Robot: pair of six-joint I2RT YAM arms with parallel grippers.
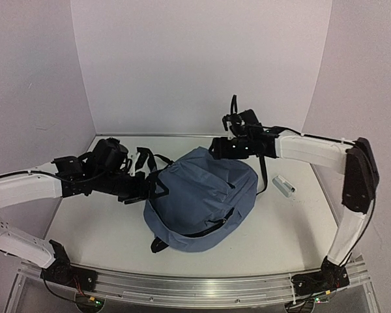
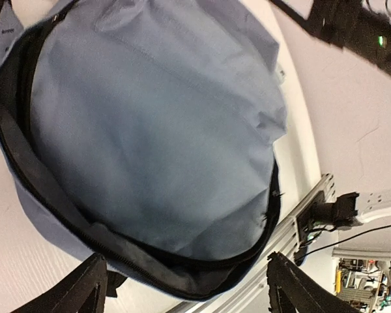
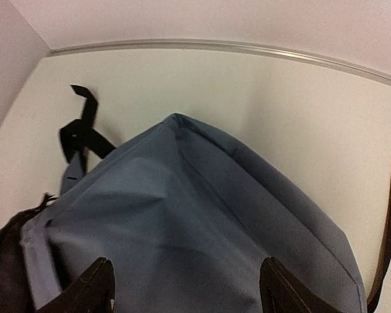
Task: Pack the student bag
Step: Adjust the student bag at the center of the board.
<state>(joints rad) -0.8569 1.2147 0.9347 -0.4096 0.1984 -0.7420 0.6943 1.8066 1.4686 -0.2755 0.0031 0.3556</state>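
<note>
Blue cloth: the student bag (image 1: 202,195) lies mid-table (image 1: 104,228), its zipper partly open. Our left gripper (image 2: 189,287) at its 9 o'clock and right gripper (image 3: 186,287) at 1 o'clock both gape wide, holding nothing. We think they are ready to spread the mouth.
</note>
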